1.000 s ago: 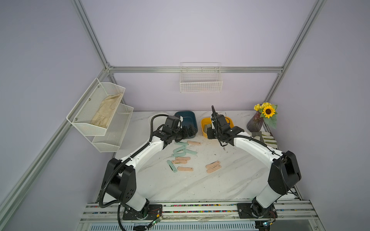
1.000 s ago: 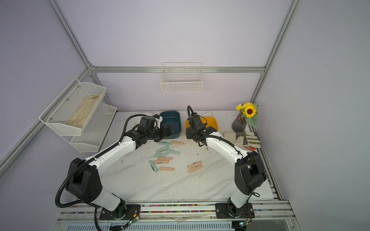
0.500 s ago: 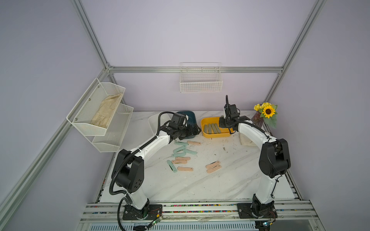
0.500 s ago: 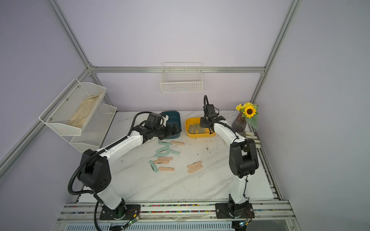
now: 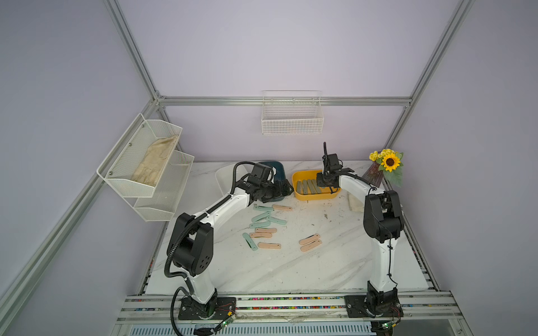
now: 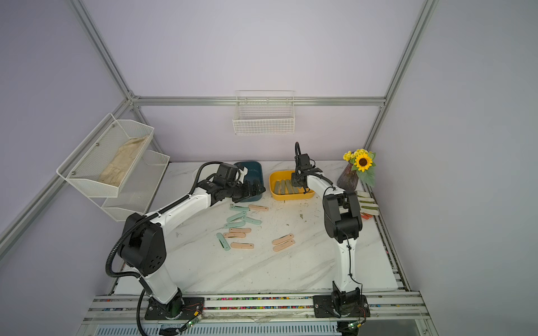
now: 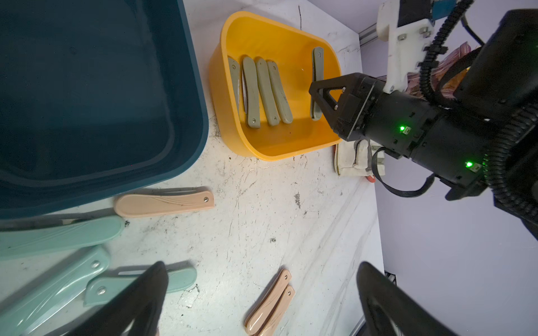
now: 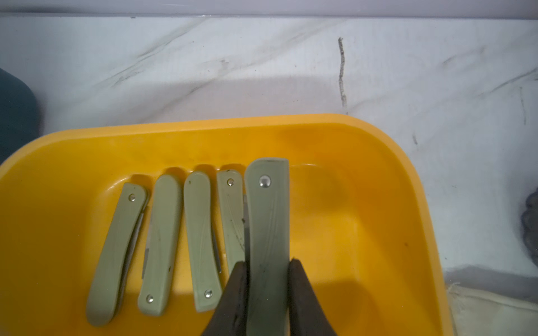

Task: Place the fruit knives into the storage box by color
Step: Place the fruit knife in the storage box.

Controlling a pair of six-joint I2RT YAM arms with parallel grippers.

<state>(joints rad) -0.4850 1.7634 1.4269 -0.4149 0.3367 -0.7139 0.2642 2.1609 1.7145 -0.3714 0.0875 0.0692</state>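
Note:
My right gripper [image 8: 267, 270] is shut on an olive grey-green fruit knife [image 8: 269, 215], held low inside the yellow storage box [image 8: 203, 128] beside several olive knives [image 8: 163, 244] lying in a row. Both top views show this gripper [image 5: 327, 181] [image 6: 300, 181] over the yellow box [image 5: 316, 197]. My left gripper [image 7: 262, 270] is open and empty, hovering at the front edge of the dark teal box [image 7: 186, 87] [image 5: 279, 170]. Mint knives [image 5: 262, 216] and peach knives [image 5: 310, 243] lie loose on the marble; a peach knife [image 7: 163, 203] and a mint knife [image 7: 58, 237] lie beside the teal box.
A white box [image 5: 222, 177] is partly hidden behind my left arm. A sunflower vase [image 5: 384, 168] stands at the back right, with a striped glove [image 6: 366, 205] in front of it. A wire basket [image 5: 291, 116] hangs on the back wall and a wire shelf [image 5: 145, 163] on the left.
My right gripper, still shut, has swung from in front of the yellow box to over its right half. The left gripper has edged slightly to the right.

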